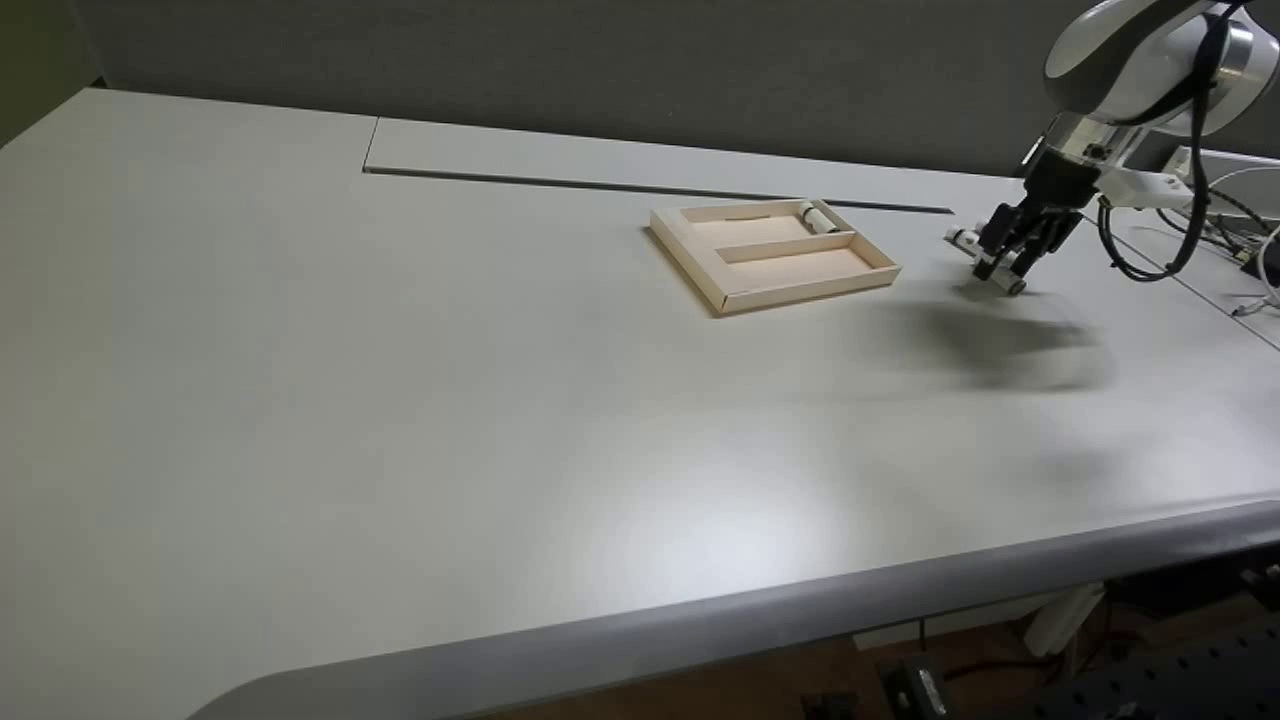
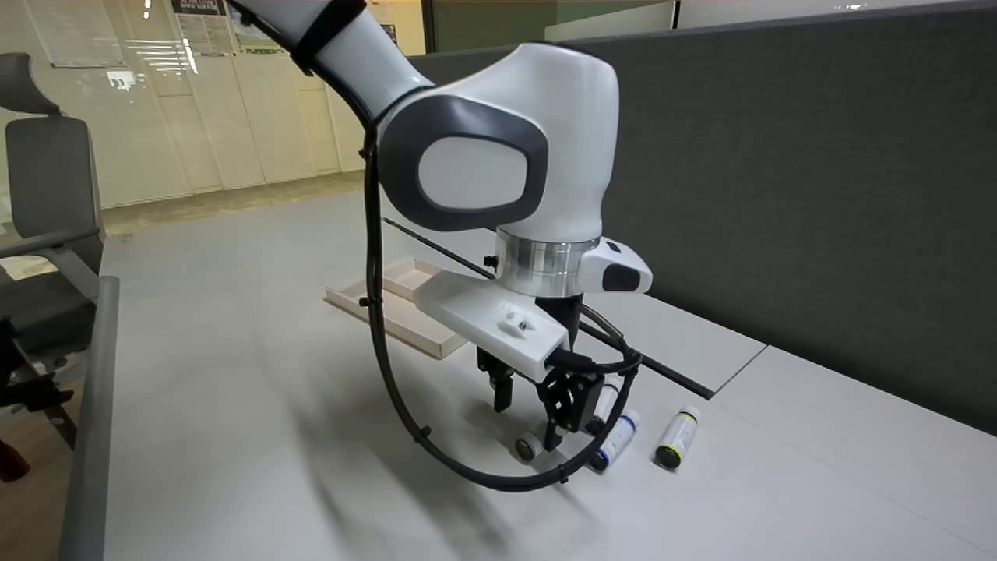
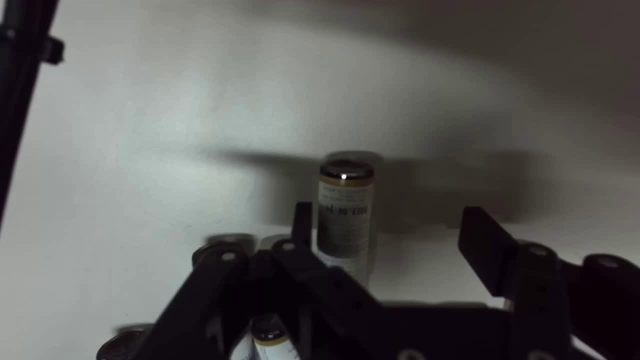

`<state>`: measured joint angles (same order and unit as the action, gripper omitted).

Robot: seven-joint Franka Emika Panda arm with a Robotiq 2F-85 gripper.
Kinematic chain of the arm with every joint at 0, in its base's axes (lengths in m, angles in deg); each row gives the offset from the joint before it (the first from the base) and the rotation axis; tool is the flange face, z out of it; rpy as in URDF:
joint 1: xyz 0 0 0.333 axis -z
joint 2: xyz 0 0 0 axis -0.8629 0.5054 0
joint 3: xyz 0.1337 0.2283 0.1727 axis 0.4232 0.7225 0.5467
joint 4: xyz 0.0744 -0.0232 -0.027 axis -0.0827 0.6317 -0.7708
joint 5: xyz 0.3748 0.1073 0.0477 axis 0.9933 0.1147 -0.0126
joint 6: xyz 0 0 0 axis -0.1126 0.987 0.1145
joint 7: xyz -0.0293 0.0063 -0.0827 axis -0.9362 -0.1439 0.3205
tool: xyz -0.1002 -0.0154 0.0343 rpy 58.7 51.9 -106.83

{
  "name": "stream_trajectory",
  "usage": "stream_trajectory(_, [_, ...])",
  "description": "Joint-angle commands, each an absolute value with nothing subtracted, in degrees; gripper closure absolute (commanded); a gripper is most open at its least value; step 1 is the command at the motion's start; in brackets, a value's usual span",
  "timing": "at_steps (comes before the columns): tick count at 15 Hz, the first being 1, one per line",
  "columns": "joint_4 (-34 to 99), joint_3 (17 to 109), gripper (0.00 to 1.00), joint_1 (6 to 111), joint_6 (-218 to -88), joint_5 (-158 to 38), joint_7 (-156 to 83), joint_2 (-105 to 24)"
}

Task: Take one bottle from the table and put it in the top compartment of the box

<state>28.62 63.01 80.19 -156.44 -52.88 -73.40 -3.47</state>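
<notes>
A bottle (image 3: 345,220) with a pale label and dark cap lies on the table (image 1: 400,400). In the wrist view it is between my open fingers (image 3: 387,227), close beside the left finger and well apart from the right one. In an exterior view its dark end (image 2: 530,446) shows below my gripper (image 2: 528,425); in an exterior view my gripper (image 1: 1003,272) is low over the table at the right. The wooden box (image 1: 690,248) has a slat (image 1: 785,247) between two sections. A bottle (image 1: 820,217) lies in the section beyond the slat. The box also shows partly hidden behind the arm (image 2: 397,321).
More bottles (image 2: 615,442) lie close beside the gripper, with another bottle (image 2: 678,438) farther out. A grey partition (image 2: 779,195) stands along the table's back. Cables (image 1: 1225,215) lie at the table's far right. A dark seam strip (image 1: 600,186) runs behind the box.
</notes>
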Motion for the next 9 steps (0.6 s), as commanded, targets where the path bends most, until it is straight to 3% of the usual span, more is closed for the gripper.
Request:
stream_trajectory(1, [24.74,63.04,0.55,80.37,-154.64,-54.97,-69.77,-1.7])
stream_trajectory(7, [22.06,63.25,0.95,80.34,-149.63,-56.24,-67.54,-0.98])
stream_trajectory(9, [20.8,63.6,0.93,80.32,-145.99,-55.97,-67.53,-1.05])
